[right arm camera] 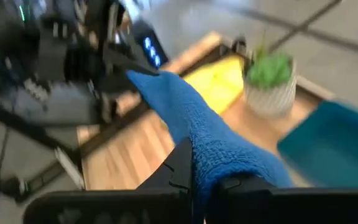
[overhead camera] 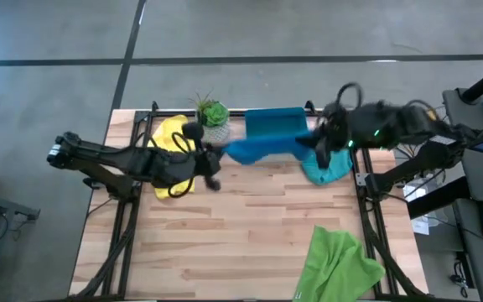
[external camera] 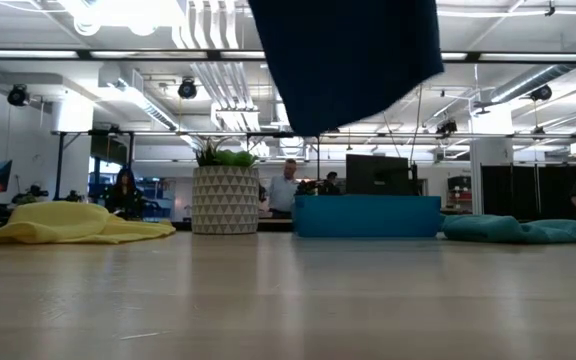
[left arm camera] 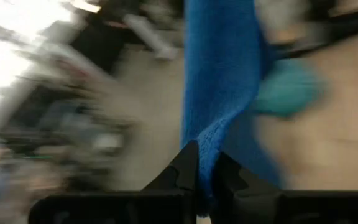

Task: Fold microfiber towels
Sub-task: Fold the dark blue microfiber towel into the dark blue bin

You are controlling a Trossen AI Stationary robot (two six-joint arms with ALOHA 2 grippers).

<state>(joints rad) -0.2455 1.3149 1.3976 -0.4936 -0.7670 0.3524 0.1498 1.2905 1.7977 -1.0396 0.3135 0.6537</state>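
The blue towel [overhead camera: 257, 152] is held up in the air between my two grippers; in the low view it hangs down from the top [external camera: 348, 60], clear of the table. My left gripper [overhead camera: 211, 165] is shut on its left end. My right gripper [overhead camera: 320, 144] is shut on its right end. The yellow towel [overhead camera: 168, 134] lies crumpled at the far left, under my left arm. The teal towel [overhead camera: 325, 173] lies bunched at the far right. The light green towel [overhead camera: 339, 263] lies at the near right edge, part of it hanging over. My left gripper pinches an end of the blue towel [left arm camera: 207, 163] between its two fingers. The cloth runs away from the fingertips in a bunched band toward my other arm, lifted off the table. My right gripper pinches the towel's other end [right arm camera: 207, 163] between its two fingers. The cloth stretches from there toward my left gripper [right arm camera: 135, 74] as a gathered band, clear of the table.
A rigid teal-blue tray [overhead camera: 275, 124] stands at the table's far edge, with a potted plant [overhead camera: 214, 117] to its left. The middle and near left of the wooden table [overhead camera: 225, 243] show bare wood. People stand in the room behind the table [external camera: 286, 190].
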